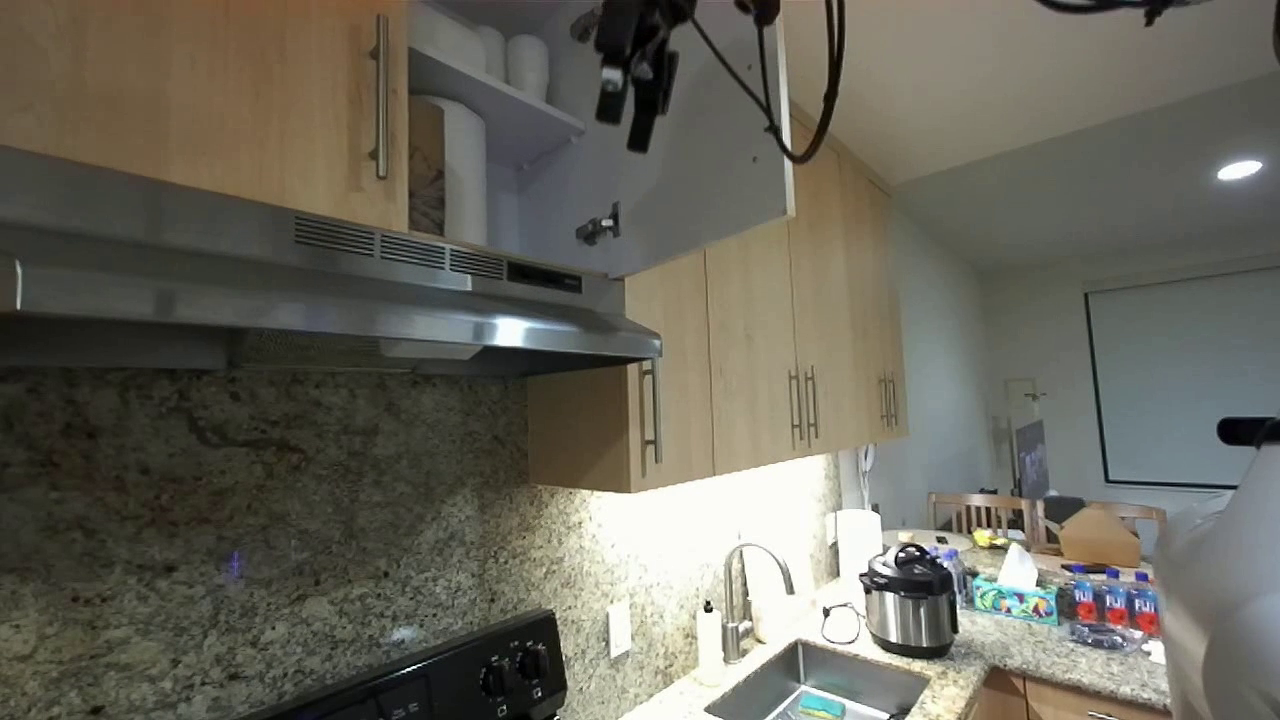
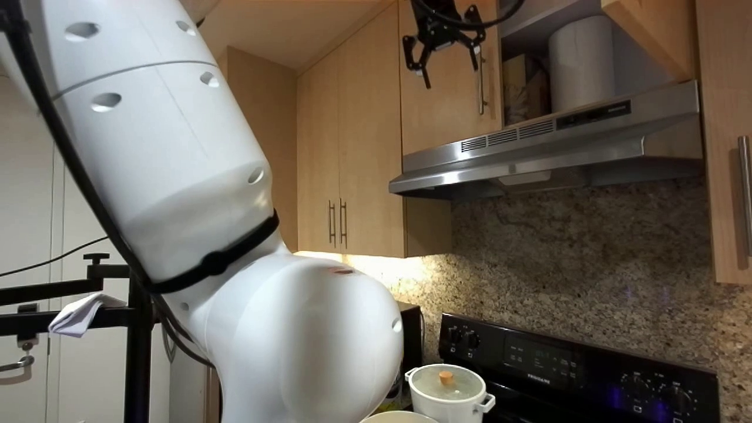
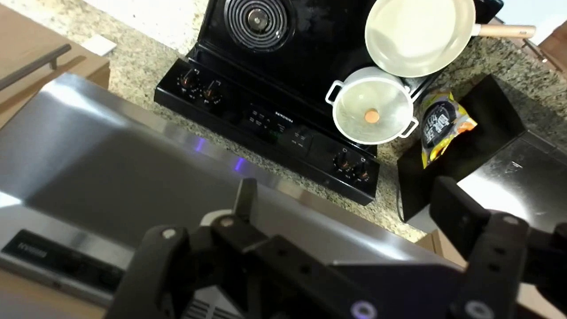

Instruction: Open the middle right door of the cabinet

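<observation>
The door [image 1: 710, 180] stands open, upper ctr of the frame in an ext. view, partly hidden behind the gripper [image 1: 624, 130]; its top's cut off in both ext. views. Can't tell if they touch. Jaws are spread apart, released, per wrist view. L of the door, the cabinet [image 1: 550, 190]: white items [image 1: 528, 68] on the shelf [image 1: 530, 122], hard to make out; below, roll [image 1: 465, 170] & brown pkg [image 1: 426, 165], pkg cut off by twin door [image 1: 230, 110]. Wrist view, upper R: pot [image 3: 363, 74], lid [image 3: 354, 106] on, contents unclear; pan [image 3: 418, 31] clipped by top edge. Btm of an ext. view: sink [image 1: 850, 672] w/ sponge [image 1: 820, 705], partly cut off.
</observation>
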`<control>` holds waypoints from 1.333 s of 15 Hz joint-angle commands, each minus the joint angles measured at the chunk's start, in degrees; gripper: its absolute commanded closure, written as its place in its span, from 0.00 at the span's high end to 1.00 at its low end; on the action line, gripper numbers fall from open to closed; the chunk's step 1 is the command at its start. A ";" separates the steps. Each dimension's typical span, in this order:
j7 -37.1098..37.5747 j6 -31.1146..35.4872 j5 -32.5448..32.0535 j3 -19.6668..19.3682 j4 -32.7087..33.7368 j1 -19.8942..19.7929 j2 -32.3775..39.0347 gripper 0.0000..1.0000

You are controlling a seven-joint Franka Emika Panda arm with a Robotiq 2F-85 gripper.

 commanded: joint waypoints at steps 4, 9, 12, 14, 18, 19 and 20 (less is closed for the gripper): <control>10.36 5.93 -2.34 -1.27 -22.95 -1.15 -3.86 1.00; 12.97 5.87 -0.72 -2.49 -29.42 -0.83 -4.82 1.00; 11.55 3.98 -1.32 -2.65 -27.25 -0.46 -2.68 1.00; 11.54 3.98 -1.31 -2.67 -27.18 -0.40 -2.64 1.00; 11.53 3.98 -1.30 -2.65 -27.17 -0.29 -2.61 1.00; 11.53 3.98 -1.30 -2.65 -27.17 -0.29 -2.60 1.00; 11.53 3.98 -1.30 -2.65 -27.17 -0.29 -2.60 1.00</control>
